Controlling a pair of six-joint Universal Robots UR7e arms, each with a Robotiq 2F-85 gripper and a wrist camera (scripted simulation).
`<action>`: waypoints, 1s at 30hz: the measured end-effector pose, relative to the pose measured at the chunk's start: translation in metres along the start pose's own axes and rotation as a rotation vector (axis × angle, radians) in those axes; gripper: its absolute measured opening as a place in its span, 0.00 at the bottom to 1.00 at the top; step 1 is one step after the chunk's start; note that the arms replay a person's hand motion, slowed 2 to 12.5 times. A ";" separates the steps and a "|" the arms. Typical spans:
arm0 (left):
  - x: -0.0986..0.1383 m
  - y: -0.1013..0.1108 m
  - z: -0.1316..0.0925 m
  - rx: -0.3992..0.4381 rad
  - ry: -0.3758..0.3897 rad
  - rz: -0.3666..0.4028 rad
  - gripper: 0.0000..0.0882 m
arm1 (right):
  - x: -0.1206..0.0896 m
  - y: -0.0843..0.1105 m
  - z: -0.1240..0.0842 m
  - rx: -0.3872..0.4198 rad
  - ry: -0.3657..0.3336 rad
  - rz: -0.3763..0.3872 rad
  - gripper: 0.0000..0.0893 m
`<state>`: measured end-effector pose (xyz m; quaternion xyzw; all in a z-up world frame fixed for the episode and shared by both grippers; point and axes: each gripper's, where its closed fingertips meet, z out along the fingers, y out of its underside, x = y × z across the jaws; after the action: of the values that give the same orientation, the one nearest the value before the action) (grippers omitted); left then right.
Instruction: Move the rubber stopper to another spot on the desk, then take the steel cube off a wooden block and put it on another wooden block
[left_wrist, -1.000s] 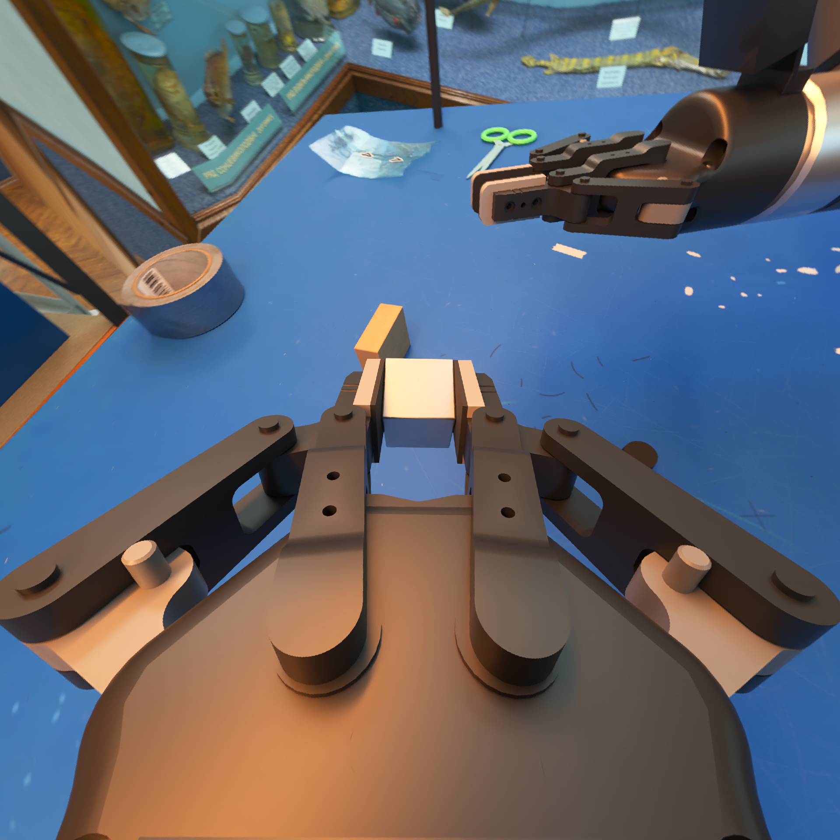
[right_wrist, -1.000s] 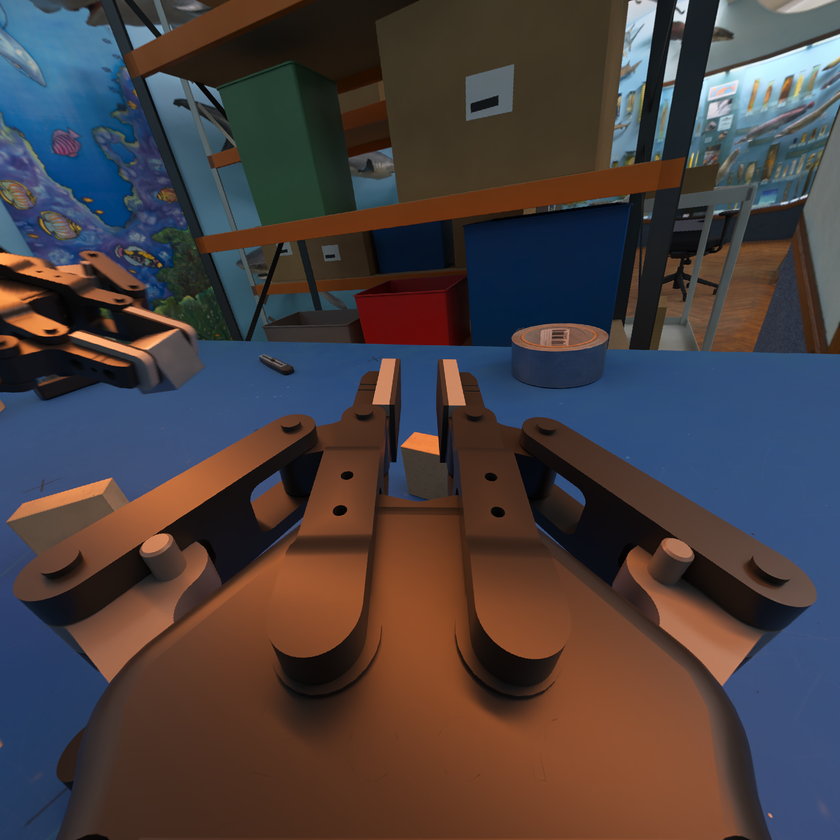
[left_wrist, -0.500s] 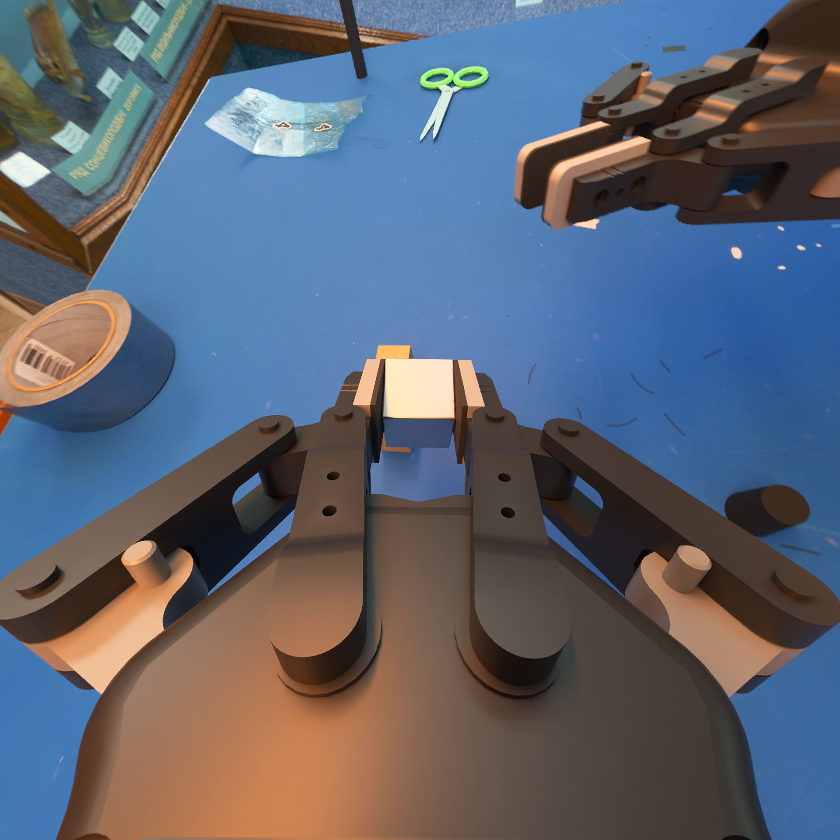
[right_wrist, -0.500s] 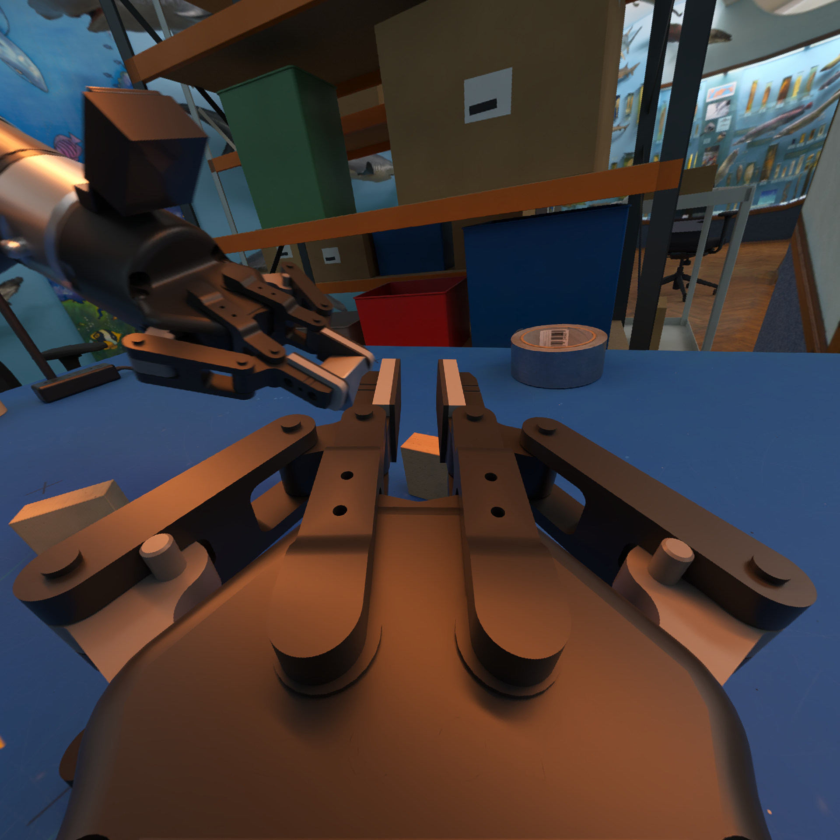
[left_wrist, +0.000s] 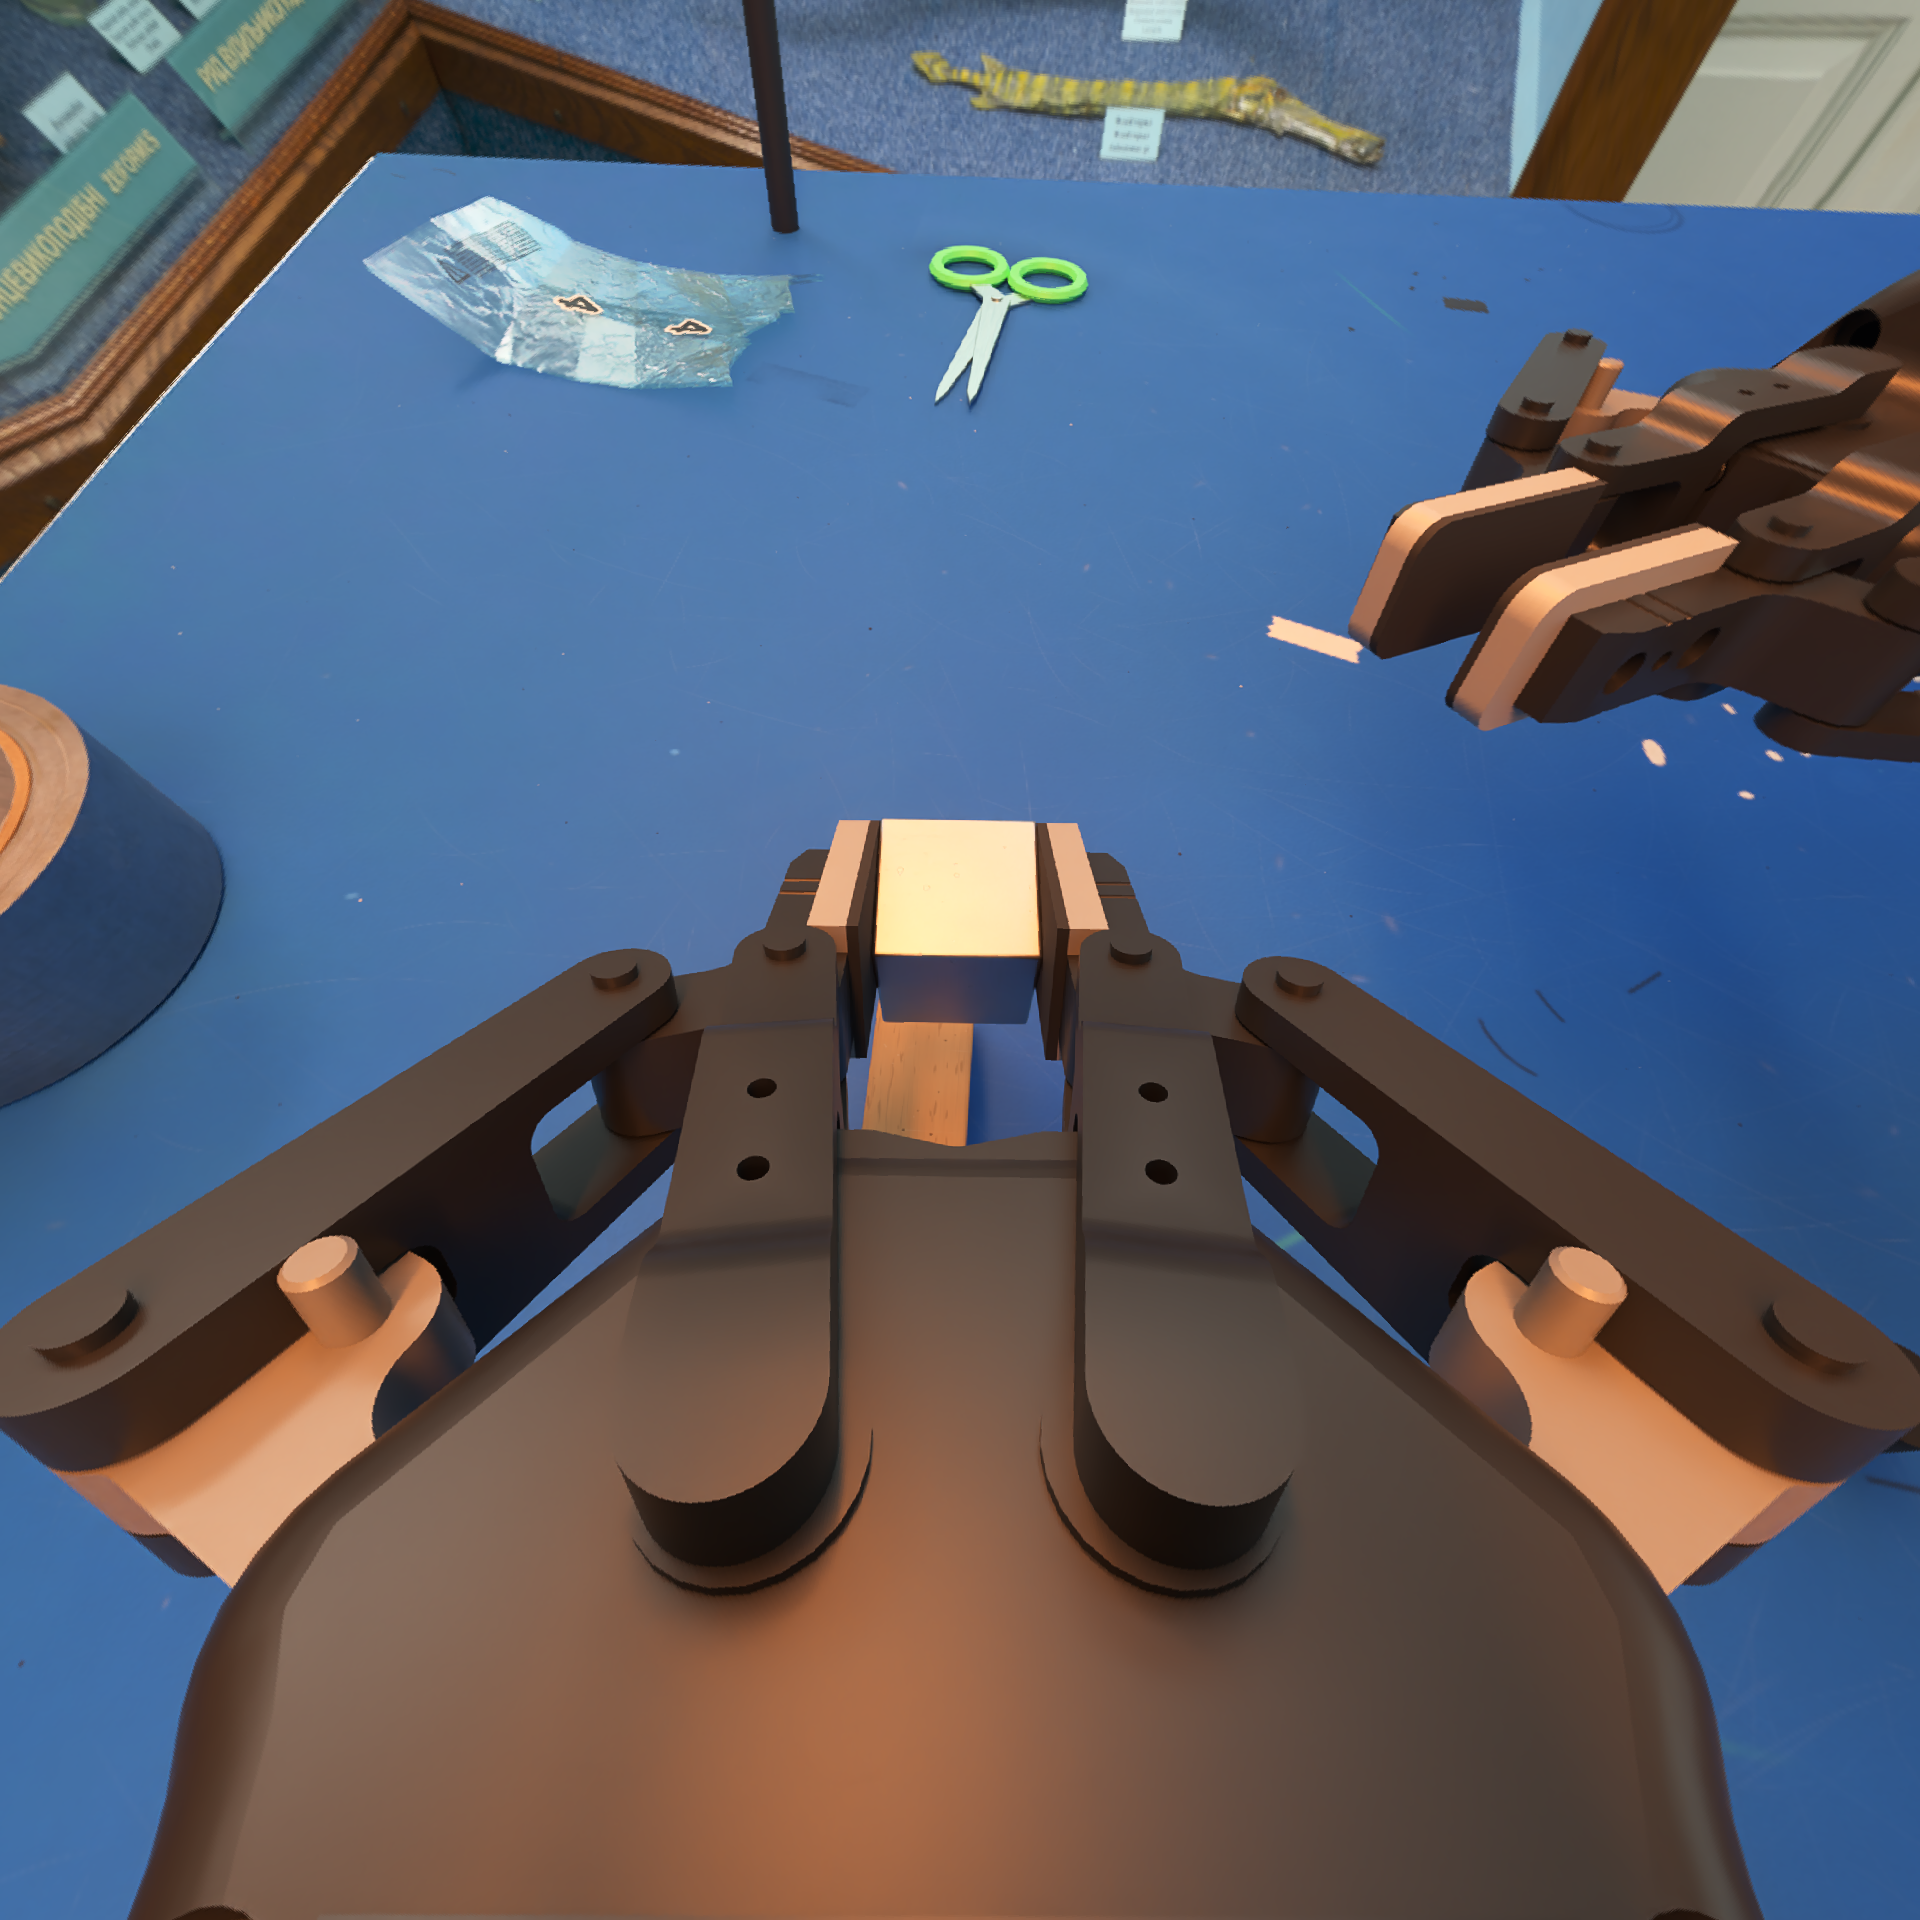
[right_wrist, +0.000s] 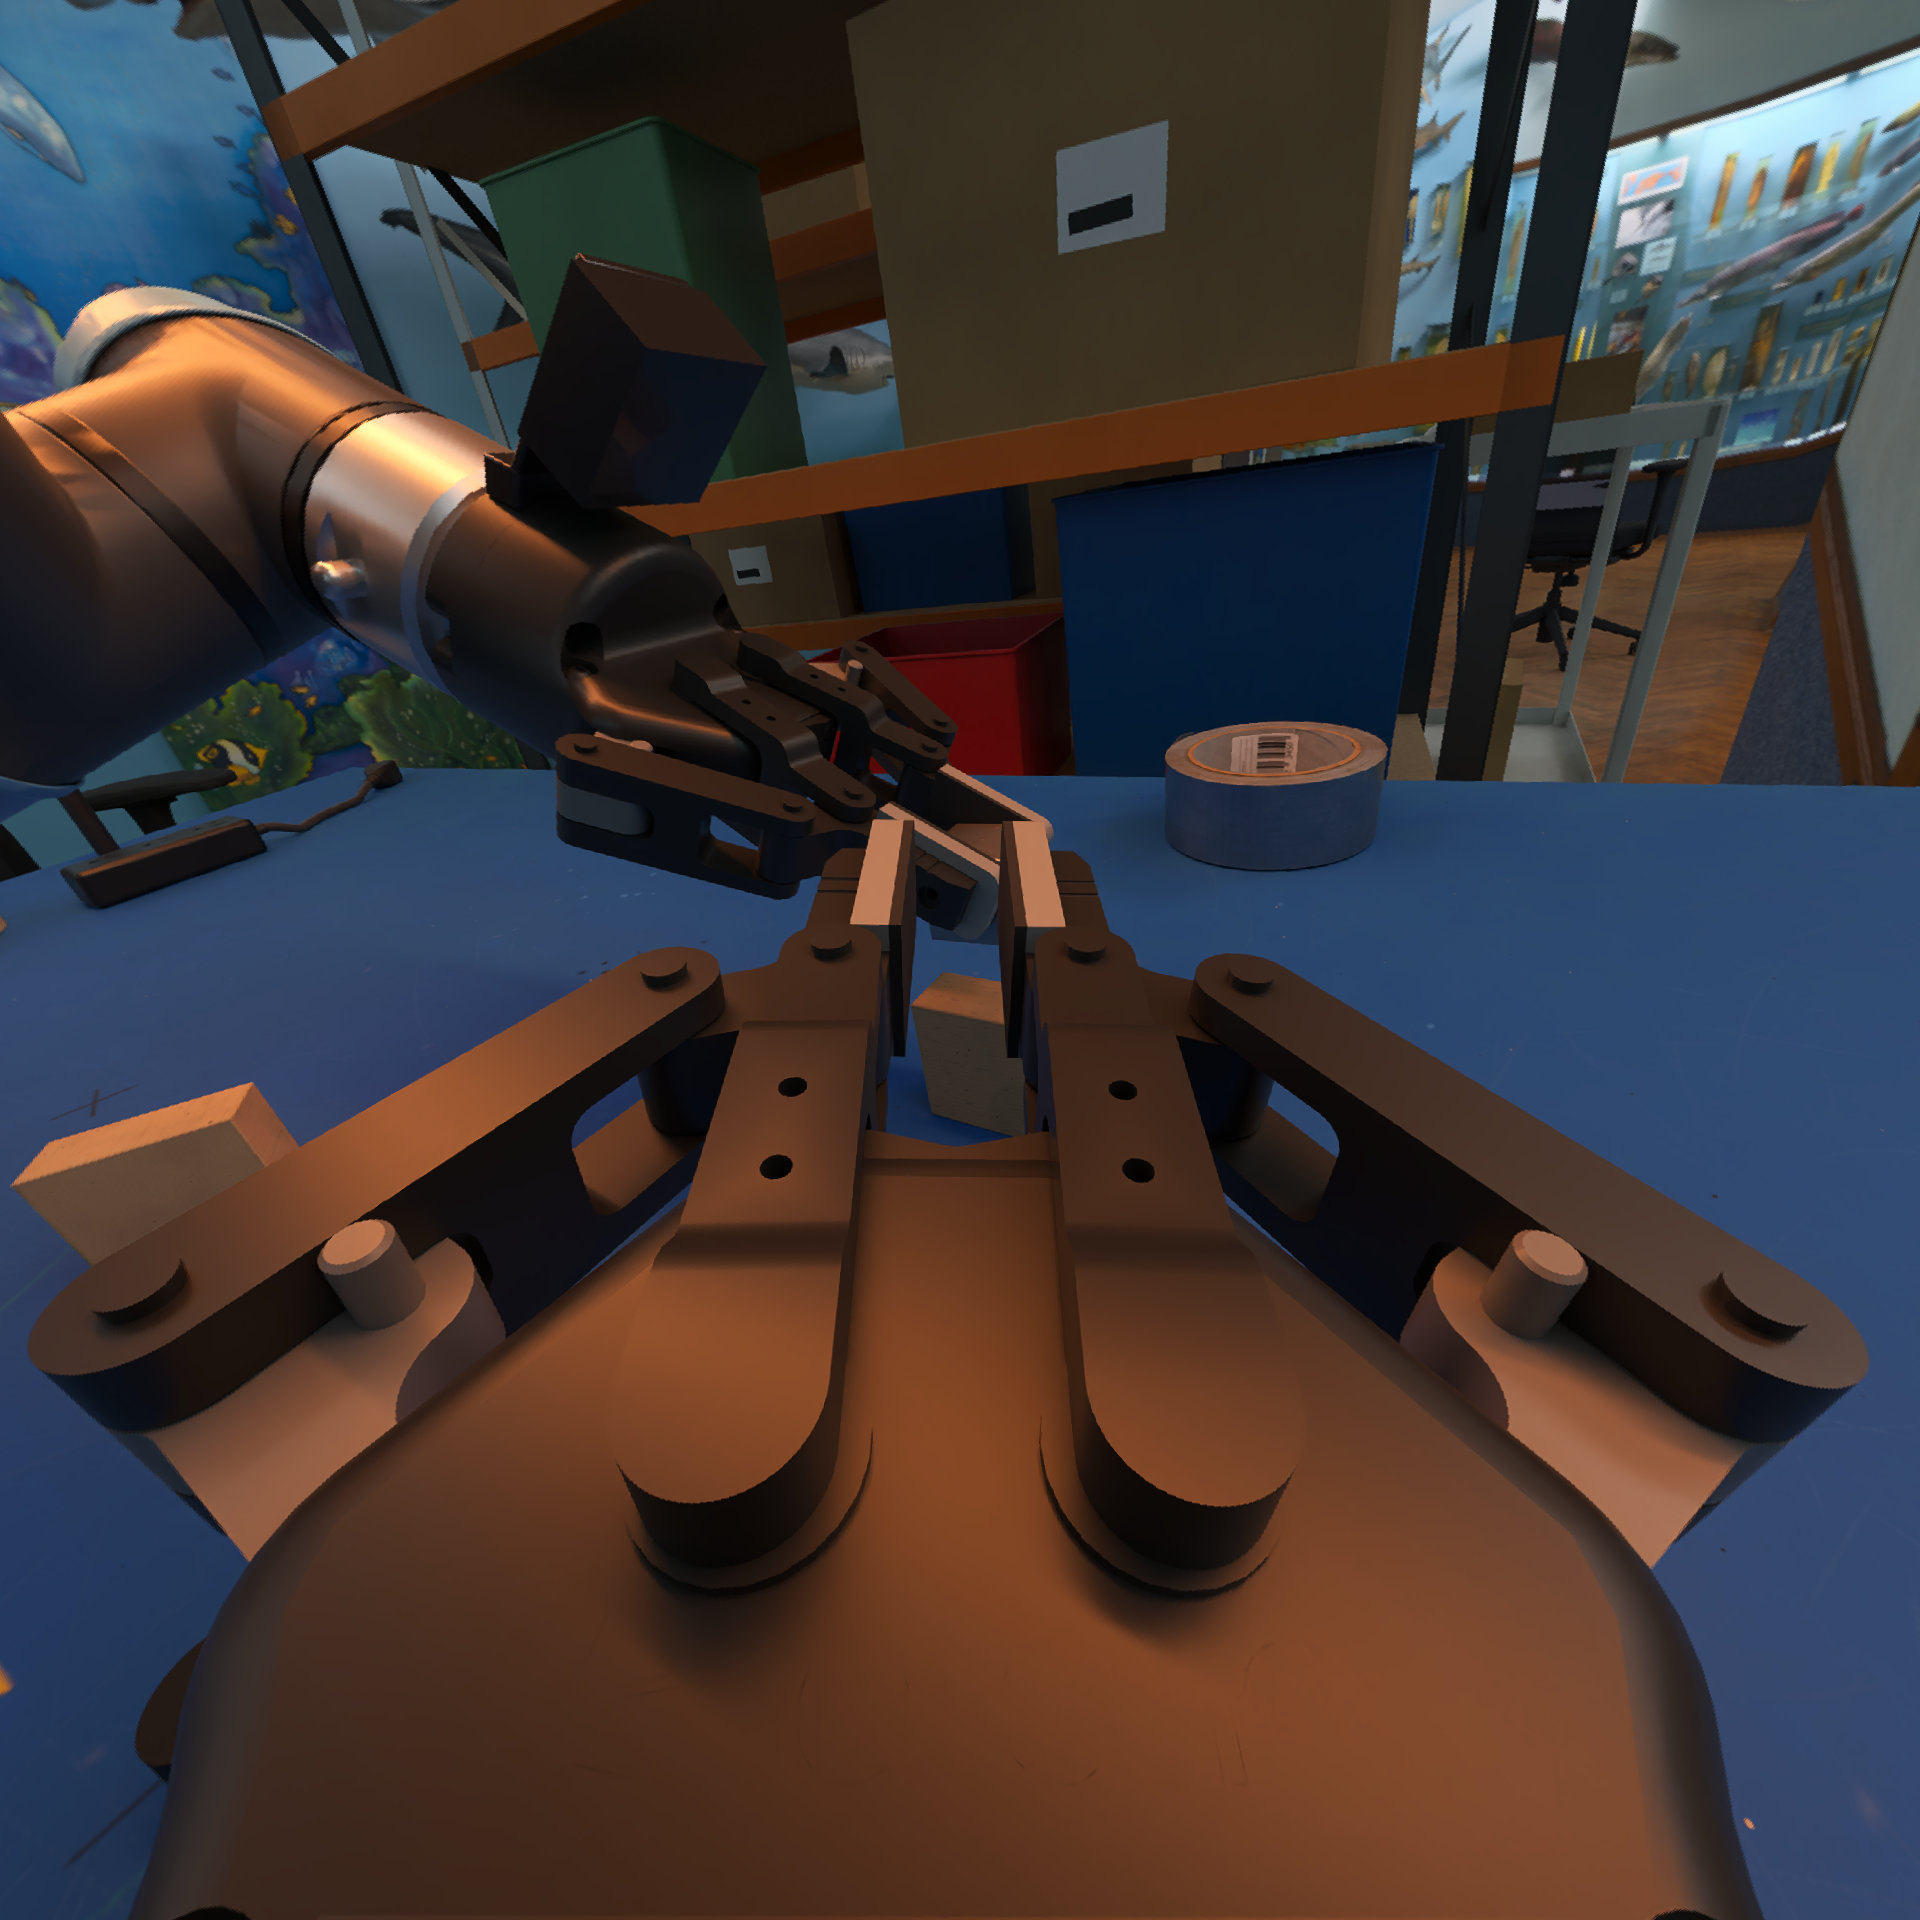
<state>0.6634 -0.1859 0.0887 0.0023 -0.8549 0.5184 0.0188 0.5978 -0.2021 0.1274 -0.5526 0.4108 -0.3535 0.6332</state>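
A: Status of the left gripper (left_wrist: 957, 914)?

B: Clamped on the steel cube (left_wrist: 957, 902); both pads press its side faces. The cube hangs above a wooden block (left_wrist: 916, 1081), visible directly beneath it through the finger gap. Contact between cube and block cannot be determined.

A: The right gripper (right_wrist: 956, 883)?

B: Fingers parted with a narrow gap, holding nothing. It hovers over the blue desk (right_wrist: 1558, 1039). The same block (right_wrist: 971, 1049) shows between its fingers.

A: Further out?

B: A second wooden block (right_wrist: 156, 1158) lies at left. A blue tape roll (right_wrist: 1276, 795) stands beyond. Far side: green-handled scissors (left_wrist: 992, 312) beside a crumpled plastic wrapper (left_wrist: 592, 301).
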 end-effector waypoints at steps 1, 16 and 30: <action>0.000 0.000 0.001 -0.001 0.003 0.004 0.29 | 0.000 0.000 0.000 0.000 0.001 0.000 0.16; -0.002 0.025 0.013 -0.098 0.028 0.090 0.29 | 0.002 0.001 -0.004 0.004 0.009 0.011 0.16; -0.006 0.029 0.012 -0.113 0.025 0.073 0.29 | 0.003 0.000 -0.004 0.012 0.004 0.029 0.16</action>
<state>0.6687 -0.1835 0.0574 -0.0365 -0.8819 0.4698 0.0105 0.5950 -0.2064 0.1268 -0.5421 0.4181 -0.3476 0.6407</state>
